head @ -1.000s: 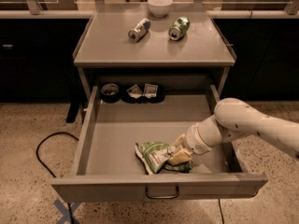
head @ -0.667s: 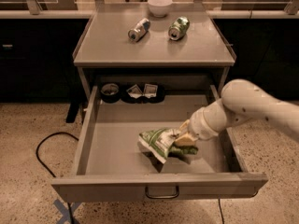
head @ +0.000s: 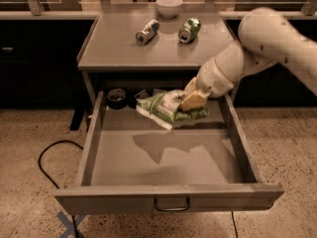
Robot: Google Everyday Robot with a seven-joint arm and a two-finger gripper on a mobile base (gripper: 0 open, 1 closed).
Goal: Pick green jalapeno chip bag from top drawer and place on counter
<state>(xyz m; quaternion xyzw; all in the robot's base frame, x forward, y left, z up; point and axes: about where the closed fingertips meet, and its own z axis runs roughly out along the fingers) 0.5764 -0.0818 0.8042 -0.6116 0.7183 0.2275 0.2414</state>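
The green jalapeno chip bag (head: 166, 108) hangs crumpled in the air above the back half of the open top drawer (head: 168, 155), just below the counter's front edge. My gripper (head: 192, 100) is shut on the bag's right side, with the white arm coming in from the upper right. The bag's shadow lies on the drawer floor. The counter (head: 119, 51) is the grey table top above the drawer.
On the counter lie a silver can (head: 147, 31) and a green-and-silver can (head: 189, 29), with a white bowl (head: 169, 6) behind them. At the drawer's back sit a black tape roll (head: 117, 97) and small packets (head: 143, 95). A black cable (head: 47, 162) runs on the floor at left.
My gripper has lifted the chip bag off the drawer floor and carried it up and back toward the counter's edge.
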